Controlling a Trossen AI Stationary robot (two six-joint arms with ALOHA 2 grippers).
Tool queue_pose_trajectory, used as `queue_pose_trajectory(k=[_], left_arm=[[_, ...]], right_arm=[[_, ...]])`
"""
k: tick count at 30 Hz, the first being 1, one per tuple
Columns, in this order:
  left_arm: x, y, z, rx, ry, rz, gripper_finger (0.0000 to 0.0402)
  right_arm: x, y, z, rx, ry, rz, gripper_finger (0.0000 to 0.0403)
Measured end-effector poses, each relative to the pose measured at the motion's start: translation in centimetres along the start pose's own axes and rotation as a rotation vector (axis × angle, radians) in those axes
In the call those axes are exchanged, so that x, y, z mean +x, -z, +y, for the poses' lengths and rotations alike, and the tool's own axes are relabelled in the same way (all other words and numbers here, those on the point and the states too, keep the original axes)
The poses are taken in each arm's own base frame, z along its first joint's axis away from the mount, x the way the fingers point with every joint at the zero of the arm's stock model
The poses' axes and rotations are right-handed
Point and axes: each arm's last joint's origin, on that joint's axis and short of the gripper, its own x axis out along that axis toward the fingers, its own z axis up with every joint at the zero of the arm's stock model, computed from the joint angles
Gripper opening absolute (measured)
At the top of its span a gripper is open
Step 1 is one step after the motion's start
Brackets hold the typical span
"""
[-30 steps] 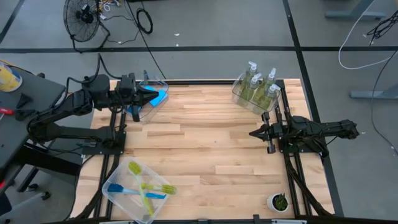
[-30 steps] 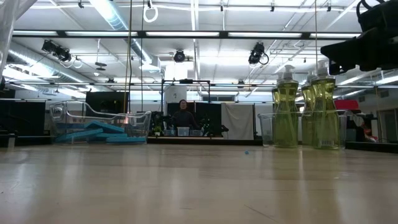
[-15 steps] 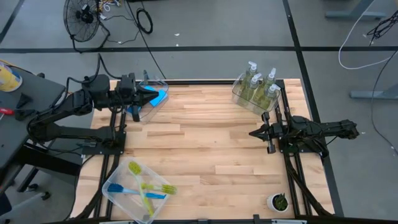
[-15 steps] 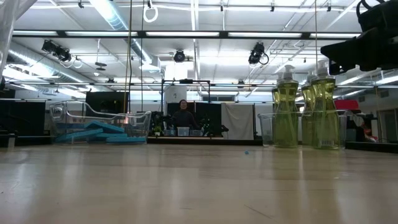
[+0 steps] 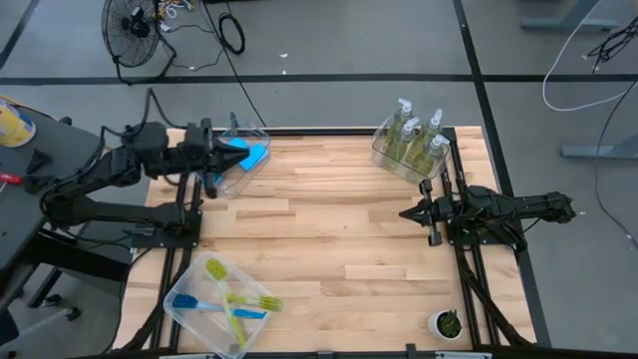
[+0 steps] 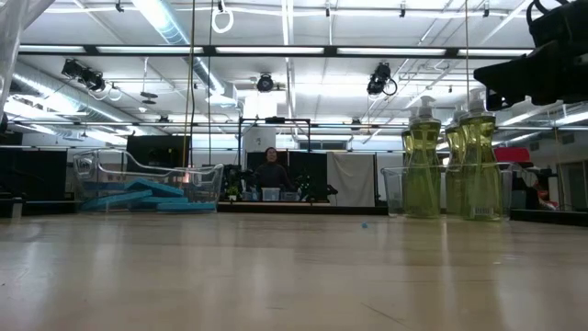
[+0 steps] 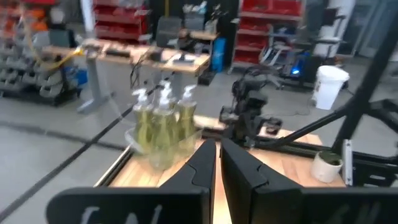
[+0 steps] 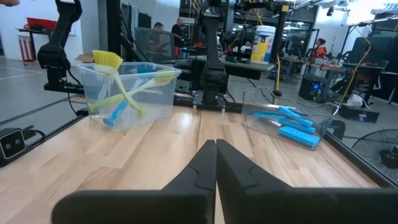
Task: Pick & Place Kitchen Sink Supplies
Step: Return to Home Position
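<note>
1. Find the dish brushes (image 5: 231, 299) in the clear bin (image 5: 188, 276) at the near left corner of the bench (image 5: 329, 229). They lie crossed. One yellow-green handle runs along the bin with its head toward the far side, and a blue handle lies across it. In the right wrist view, one bristle head (image 8: 107, 59) rises above the rim.
2. Find the blue sponges (image 5: 255, 157) in the second clear bin (image 5: 234, 176) at the far left corner. They lie flat and overlapped, with their long axes diagonal to the bench edge.
3. Find the soap bottles (image 5: 414, 138) clustered in the third clear bin (image 5: 383, 155) at the far right corner. They stand upright with the pumps on top.
4. Check the left gripper (image 5: 242, 147). It hangs over the sponge bin and points across the bench. Its jaws are closed on nothing.
5. Check the right gripper (image 5: 404, 213). It sits at the right bench edge, near the bottle bin and well apart from the other bins. Its jaws are closed and empty.
6. Note the small potted plant (image 5: 447, 323) at the near right corner. The middle of the bench carries nothing.
</note>
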Motion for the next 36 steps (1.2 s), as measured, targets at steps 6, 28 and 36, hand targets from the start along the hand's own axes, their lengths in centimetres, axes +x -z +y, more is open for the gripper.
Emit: queue_pose_trajectory(k=[6,28,36], left_arm=[[-2.6,-0.6,-1.2,0.063,0.103,-0.073,0.0030],[-3.9,9.8,-1.0,0.032,0.222,-0.272,0.0030],[-4.6,15.6,-0.4,0.062,0.225,-0.318,0.0030]], right_arm=[[0.0,0.0,0.0,0.000,0.000,0.000,0.0011],[0.0,0.0,0.0,0.000,0.000,0.000,0.0011],[0.0,0.0,0.0,0.000,0.000,0.000,0.0011]])
